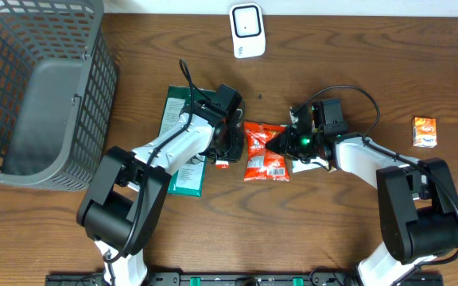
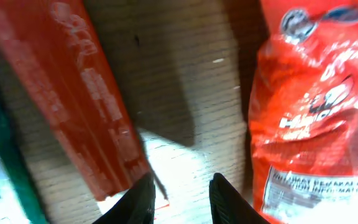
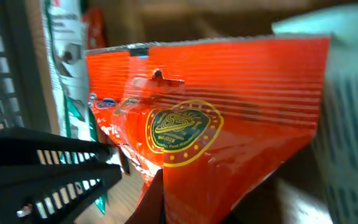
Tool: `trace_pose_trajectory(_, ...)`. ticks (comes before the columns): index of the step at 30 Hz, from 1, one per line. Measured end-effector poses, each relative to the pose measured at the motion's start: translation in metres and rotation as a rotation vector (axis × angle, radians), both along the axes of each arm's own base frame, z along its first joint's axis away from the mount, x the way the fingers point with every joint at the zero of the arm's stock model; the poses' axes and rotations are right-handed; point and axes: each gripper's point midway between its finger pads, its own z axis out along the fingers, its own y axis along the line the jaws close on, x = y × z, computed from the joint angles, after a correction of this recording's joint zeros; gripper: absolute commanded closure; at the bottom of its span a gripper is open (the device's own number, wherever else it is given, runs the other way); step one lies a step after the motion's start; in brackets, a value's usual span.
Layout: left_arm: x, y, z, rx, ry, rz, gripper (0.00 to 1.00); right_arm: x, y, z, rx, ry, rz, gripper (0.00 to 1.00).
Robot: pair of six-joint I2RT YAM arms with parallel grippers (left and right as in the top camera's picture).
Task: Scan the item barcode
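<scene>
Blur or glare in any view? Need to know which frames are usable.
Overhead: sharp, evenly lit. Left wrist: motion-blurred, pouch print smeared, bright patch on the table by the fingers. Right wrist: pouch soft, streaky glare on its foil, background out of focus.

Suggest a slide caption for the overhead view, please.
Right gripper pinches the red snack pouch at mid-table; left gripper open beside it, white scanner beyond, grey basket at far left.
</scene>
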Motion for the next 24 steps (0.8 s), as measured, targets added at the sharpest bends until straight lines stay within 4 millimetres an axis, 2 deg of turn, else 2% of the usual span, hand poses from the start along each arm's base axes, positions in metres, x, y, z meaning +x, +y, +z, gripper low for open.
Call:
trace_pose_trajectory(1,0.001,0.002,0.002,0.003,-0.004,0.004,0.68,0.002,0.000,0.001,0.002,-0.010,0.000,0.99)
trace_pose_trajectory(2,0.003,0.004,0.005,0.003,-0.011,0.010,0.63,0.003,0.001,0.003,0.004,-0.021,0.001,0.99)
trace_pose_trajectory(4,0.008,0.011,0.022,-0.009,-0.045,0.030,0.46,0.006,0.001,0.008,0.007,-0.047,0.005,0.99)
trace_pose_trajectory(5,0.011,0.014,0.032,-0.019,-0.065,0.044,0.41,0.006,0.001,0.012,0.009,-0.061,0.007,0.99)
trace_pose_trajectory(8,0.019,0.025,0.078,-0.088,-0.148,0.073,0.33,0.010,0.004,0.036,0.031,-0.123,0.014,0.99)
trace_pose_trajectory(10,0.017,0.031,0.113,-0.162,-0.201,0.071,0.24,0.012,0.007,0.058,0.071,-0.173,0.023,0.99)
trace_pose_trajectory(13,0.008,0.031,0.147,-0.272,-0.235,0.021,0.21,0.015,0.010,0.087,0.151,-0.223,0.029,0.99)
trace_pose_trajectory(15,-0.001,0.026,0.162,-0.348,-0.246,-0.043,0.21,0.016,0.012,0.105,0.213,-0.242,0.035,0.99)
trace_pose_trajectory(24,-0.021,0.001,0.184,-0.537,-0.254,-0.240,0.22,0.010,0.031,0.173,0.496,-0.333,0.167,0.99)
